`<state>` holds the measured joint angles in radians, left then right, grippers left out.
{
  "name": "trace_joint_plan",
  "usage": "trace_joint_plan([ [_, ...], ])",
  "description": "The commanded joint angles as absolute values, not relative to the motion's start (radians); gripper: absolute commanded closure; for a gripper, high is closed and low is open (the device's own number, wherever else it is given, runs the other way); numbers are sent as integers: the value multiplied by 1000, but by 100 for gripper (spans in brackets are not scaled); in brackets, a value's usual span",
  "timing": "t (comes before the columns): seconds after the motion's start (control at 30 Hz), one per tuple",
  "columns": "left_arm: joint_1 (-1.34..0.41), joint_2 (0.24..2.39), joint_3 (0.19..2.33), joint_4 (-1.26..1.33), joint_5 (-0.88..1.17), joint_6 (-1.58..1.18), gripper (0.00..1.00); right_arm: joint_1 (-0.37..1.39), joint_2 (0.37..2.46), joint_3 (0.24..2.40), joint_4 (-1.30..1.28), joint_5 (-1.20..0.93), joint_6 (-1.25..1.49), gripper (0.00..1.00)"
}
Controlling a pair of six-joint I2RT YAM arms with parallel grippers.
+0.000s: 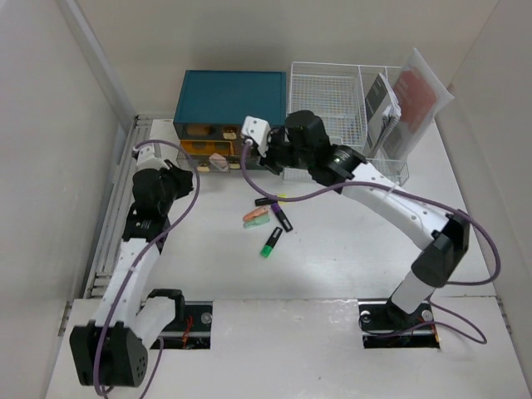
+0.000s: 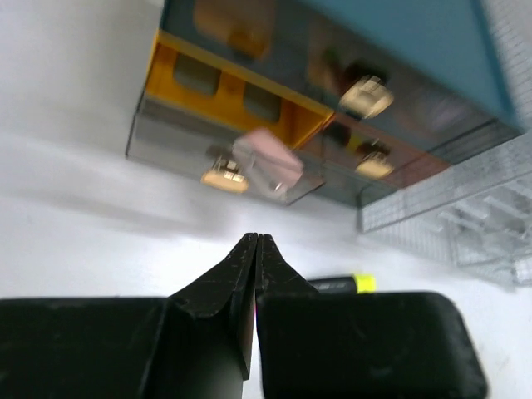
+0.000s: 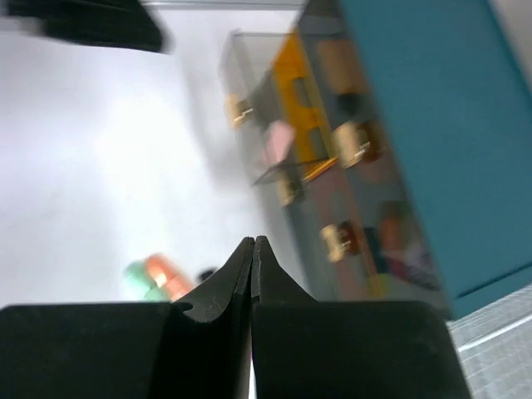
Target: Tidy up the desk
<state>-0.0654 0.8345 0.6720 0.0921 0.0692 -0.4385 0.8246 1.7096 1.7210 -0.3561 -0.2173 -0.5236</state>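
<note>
The white desk (image 1: 349,249) holds several highlighters in the middle: a black-and-yellow one (image 1: 266,201), an orange one (image 1: 255,214), a black one (image 1: 284,219) and a green one (image 1: 270,242). The teal drawer box (image 1: 224,98) stands at the back, its lower left drawer (image 1: 212,158) pulled out with a pink eraser (image 1: 219,160) in it. My left gripper (image 1: 188,177) is shut and empty, just left of that drawer (image 2: 224,158). My right gripper (image 1: 266,160) is shut and empty, just right of the drawer (image 3: 274,141). The eraser shows in both wrist views (image 2: 266,160) (image 3: 280,140).
A white wire-mesh rack (image 1: 332,100) with booklets (image 1: 382,104) stands at the back right, next to the teal box. The left wall and a rail run along the desk's left side. The right arm reaches across the desk above the highlighters.
</note>
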Motion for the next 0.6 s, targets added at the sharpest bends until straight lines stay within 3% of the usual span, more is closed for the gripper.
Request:
trace_joint_plan([
  [0.0,-32,942,727,156,221,-477,100,781,1602,1629,-426,-475,-495,100],
  [0.2,-12,1187,816,195,239,-488,100,710,1516,1552,-495,-678,-551,97],
  [0.57,15,1491,972,219,241,-477,100,574,1479,1523,-505,-827,-551,95],
])
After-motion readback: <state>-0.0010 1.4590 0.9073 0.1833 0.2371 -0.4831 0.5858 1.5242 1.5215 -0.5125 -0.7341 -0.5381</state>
